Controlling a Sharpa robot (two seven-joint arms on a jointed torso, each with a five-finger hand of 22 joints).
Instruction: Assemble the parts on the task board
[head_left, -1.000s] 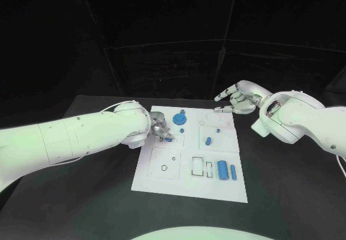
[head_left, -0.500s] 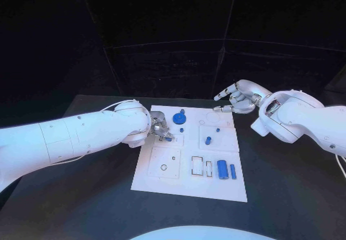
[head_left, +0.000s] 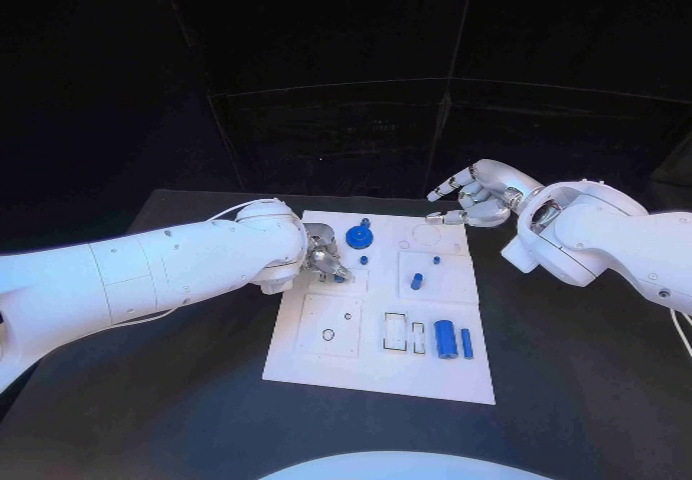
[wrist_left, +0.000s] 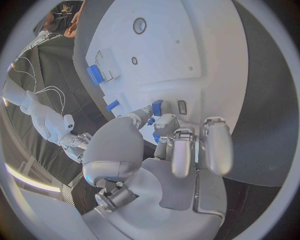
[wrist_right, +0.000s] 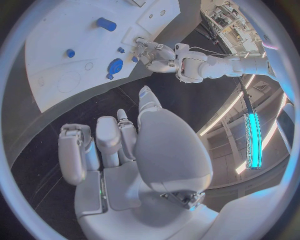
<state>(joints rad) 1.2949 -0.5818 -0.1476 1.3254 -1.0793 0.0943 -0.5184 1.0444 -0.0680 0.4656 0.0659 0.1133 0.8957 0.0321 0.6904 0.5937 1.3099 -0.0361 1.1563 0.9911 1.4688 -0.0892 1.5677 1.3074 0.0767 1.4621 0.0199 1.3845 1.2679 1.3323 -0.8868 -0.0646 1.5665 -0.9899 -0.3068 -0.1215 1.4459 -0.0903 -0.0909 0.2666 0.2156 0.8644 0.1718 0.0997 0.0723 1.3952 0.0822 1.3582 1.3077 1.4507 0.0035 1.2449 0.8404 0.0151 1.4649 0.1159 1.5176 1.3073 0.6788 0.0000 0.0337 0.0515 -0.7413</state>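
The white task board (head_left: 378, 345) lies in the middle of the black table. My left hand (head_left: 325, 262) is low over the board's far left part, and thumb and finger pinch a small blue part (wrist_left: 156, 107) above the board; the same small blue part (head_left: 339, 277) shows just under the fingers. My right hand (head_left: 473, 197) hovers above the board's far right corner, fingers apart, holding nothing. A round blue part (head_left: 358, 236) with a stem stands near the far edge. Small blue pegs (head_left: 415, 282) stand mid-board.
A thick blue cylinder (head_left: 444, 339) and a thin one (head_left: 466, 343) lie side by side on the board's near right, beside two rectangular slots (head_left: 395, 331). A small round hole (head_left: 329, 335) is on the near left. Black table (head_left: 173, 400) surrounds the board.
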